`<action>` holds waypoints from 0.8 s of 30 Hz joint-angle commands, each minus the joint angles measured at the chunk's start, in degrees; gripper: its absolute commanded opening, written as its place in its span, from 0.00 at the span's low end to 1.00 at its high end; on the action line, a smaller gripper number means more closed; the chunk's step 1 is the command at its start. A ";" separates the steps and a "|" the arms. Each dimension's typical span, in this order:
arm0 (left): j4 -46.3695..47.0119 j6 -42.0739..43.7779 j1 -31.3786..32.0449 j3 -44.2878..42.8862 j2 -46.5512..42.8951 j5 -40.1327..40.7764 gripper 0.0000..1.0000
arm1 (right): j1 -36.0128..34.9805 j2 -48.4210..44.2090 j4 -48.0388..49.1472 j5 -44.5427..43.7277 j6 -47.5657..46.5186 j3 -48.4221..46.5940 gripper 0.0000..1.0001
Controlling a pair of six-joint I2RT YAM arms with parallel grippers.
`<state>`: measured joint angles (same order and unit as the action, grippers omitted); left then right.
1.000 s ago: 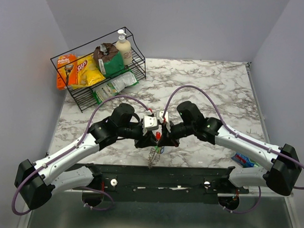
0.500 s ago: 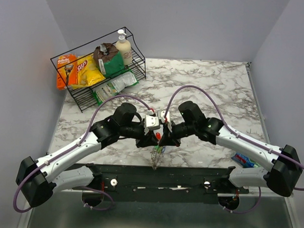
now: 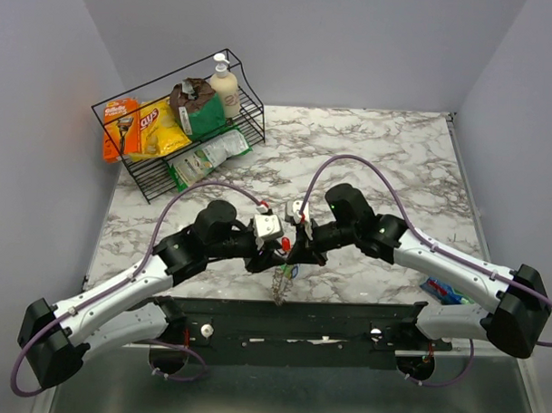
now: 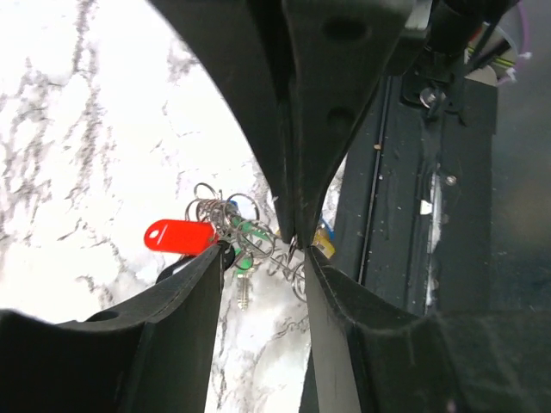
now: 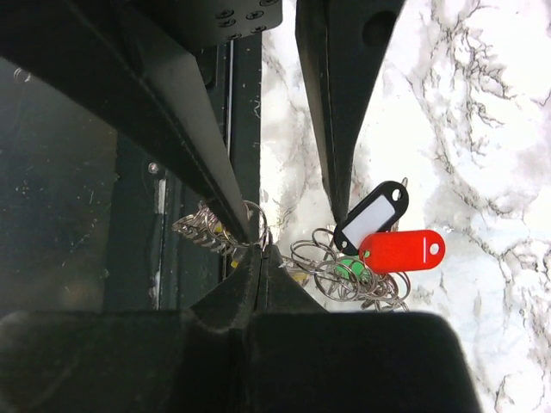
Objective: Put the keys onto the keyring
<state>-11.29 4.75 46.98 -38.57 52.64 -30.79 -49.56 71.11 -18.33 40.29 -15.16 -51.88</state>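
Red plastic catches our eye first: an oval key tag (image 5: 400, 251) sits in a tangle of wire loops next to a black tag with a white label (image 5: 372, 217), close by the tips of both grippers. We see the right gripper (image 5: 263, 251) with its two black fingers pressed fully together, nipping the thin round silver wire keyring (image 5: 256, 225) at their very tips. The left gripper (image 4: 269, 254) meets it tip to tip, its fingers standing apart, with the right gripper's point reaching in between them. The small metal keys (image 3: 279, 286) hang in a bunch below the two grippers, at the near edge of the white-and-grey marbled table (image 3: 378, 147); we cannot tell whether the bunch touches it.
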 commanded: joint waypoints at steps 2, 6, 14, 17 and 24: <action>7.24 -3.70 0.21 4.99 -7.55 7.93 0.52 | -0.36 -1.59 3.91 2.42 -0.31 0.20 0.00; 10.67 -4.58 0.30 8.06 -11.06 8.29 0.52 | -0.45 -1.68 4.09 2.77 -0.22 0.20 0.00; 13.13 -7.48 0.22 8.68 -8.08 4.52 0.49 | -0.45 -1.59 4.26 2.69 -0.05 0.37 0.00; 13.75 -7.48 0.22 9.04 -7.82 3.45 0.48 | -0.36 -1.42 4.18 2.95 0.04 0.20 0.01; 12.53 -6.95 0.30 7.46 -6.33 1.34 0.46 | -0.36 -1.42 4.18 2.51 -0.05 0.20 0.00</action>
<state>0.86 -2.04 47.00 -30.04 45.28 -26.89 -49.56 71.00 -16.80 41.08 -15.09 -51.72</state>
